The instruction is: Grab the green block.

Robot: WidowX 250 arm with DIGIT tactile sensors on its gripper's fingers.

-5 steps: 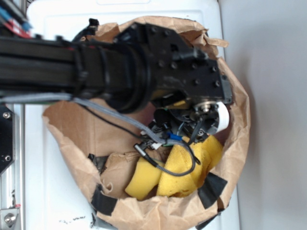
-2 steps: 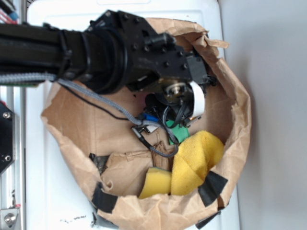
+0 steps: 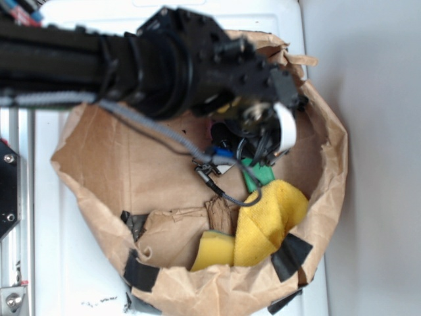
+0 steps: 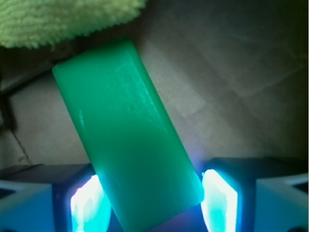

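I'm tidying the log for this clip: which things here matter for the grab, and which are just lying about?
Part of the job:
- green block, lying between the fingers
- gripper, a finger on either side of the block; whether they touch it I cannot tell

Lying about:
- yellow cloth
- yellow sponge
- paper bag holding it all

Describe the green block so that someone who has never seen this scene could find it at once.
Look inside the brown paper bag, under the black robot arm. The green block lies on the bag's floor, one end between the fingers of the gripper, next to the fluffy yellow cloth. It is the only hard, smooth, solid green slab there, about twice as long as wide.
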